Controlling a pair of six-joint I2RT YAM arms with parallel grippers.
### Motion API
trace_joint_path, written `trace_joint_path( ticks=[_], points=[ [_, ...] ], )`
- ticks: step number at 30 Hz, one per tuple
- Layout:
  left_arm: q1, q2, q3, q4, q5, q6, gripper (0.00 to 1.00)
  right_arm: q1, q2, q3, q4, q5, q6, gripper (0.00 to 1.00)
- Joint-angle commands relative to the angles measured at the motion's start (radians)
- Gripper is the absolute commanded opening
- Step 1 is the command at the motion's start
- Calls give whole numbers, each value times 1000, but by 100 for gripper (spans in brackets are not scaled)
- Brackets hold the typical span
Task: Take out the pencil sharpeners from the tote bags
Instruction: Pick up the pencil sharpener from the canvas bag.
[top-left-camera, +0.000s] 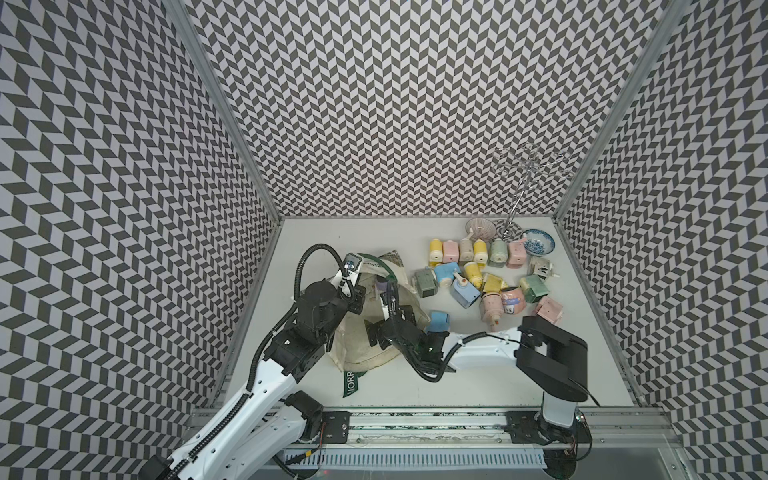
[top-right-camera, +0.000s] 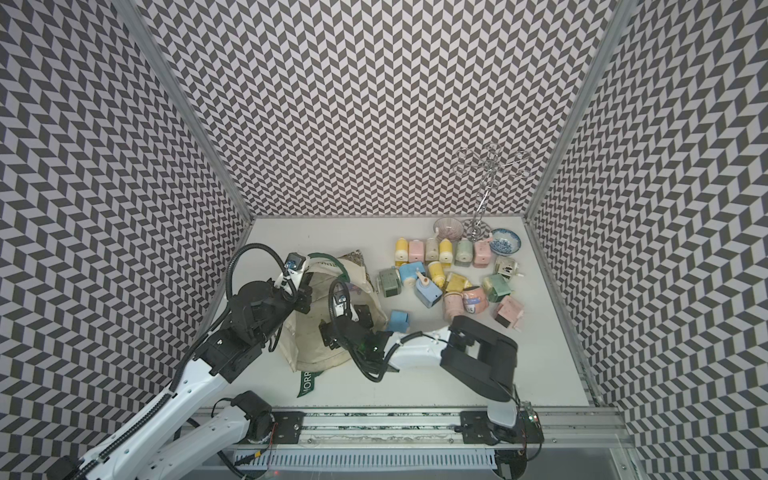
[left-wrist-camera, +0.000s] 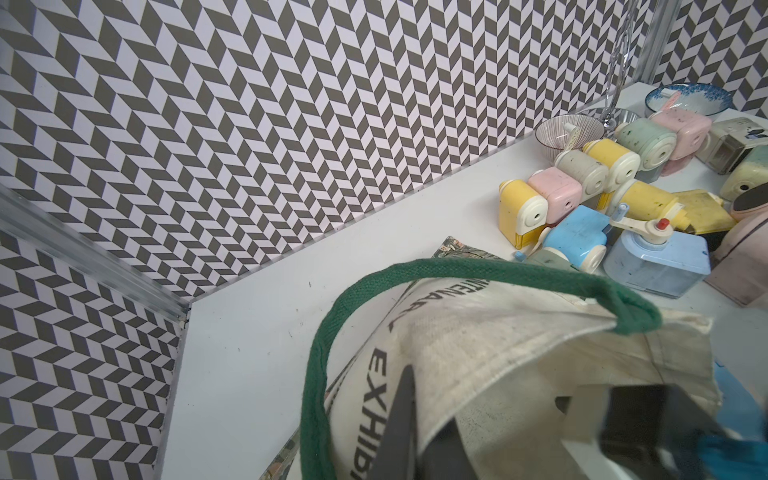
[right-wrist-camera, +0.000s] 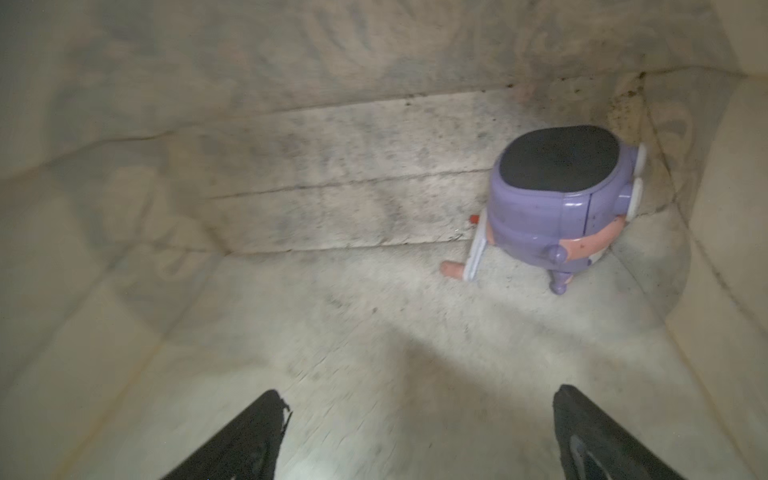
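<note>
The cream tote bag (top-left-camera: 376, 347) with dark green straps lies at the left of the table in both top views (top-right-camera: 328, 353). My left gripper (left-wrist-camera: 419, 415) is shut on the bag's rim and holds the mouth up. My right gripper (right-wrist-camera: 419, 399) is open inside the bag, with nothing between its fingers. A purple pencil sharpener (right-wrist-camera: 561, 199) with a dark panel sits in the bag's far corner, ahead of the right gripper and apart from it. A blue sharpener (top-left-camera: 438, 322) lies just outside the bag. Several more sharpeners (top-left-camera: 478, 274) are heaped to the right.
Two small patterned bowls (top-left-camera: 538, 242) (top-left-camera: 480, 227) and a tall wire stand (top-left-camera: 515, 199) sit at the back right behind the heap. Patterned walls close in the left, back and right. A green strap lettered MORR (top-left-camera: 349, 382) trails toward the front rail.
</note>
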Motion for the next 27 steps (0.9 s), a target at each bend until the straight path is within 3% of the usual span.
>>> trace_joint_path(
  ticks=[1, 4, 8, 12, 15, 18, 22, 27],
  points=[
    [-13, -31, 43, 57, 22, -6, 0, -21, 95, 59, 163, 228, 27, 100],
    [-21, -43, 44, 63, 32, 11, 0, -40, 191, 124, 257, 281, -33, 99],
    [-42, -74, 21, 93, 45, 37, 0, -94, 266, 170, 338, 312, -15, 99],
    [-69, -102, 8, 111, 52, 61, 0, -172, 315, 256, 280, 301, 11, 100],
    [-90, -117, 0, 118, 73, 80, 0, -215, 320, 241, 450, 194, -135, 100],
    [-102, -123, -5, 123, 99, 92, 0, -254, 284, 224, 483, -52, -190, 100],
    [-104, -116, -5, 124, 98, 96, 0, -249, 242, 74, 835, -133, -374, 100],
    [-105, -112, -6, 123, 84, 95, 0, -248, 242, 17, 996, -197, -488, 100]
  ],
)
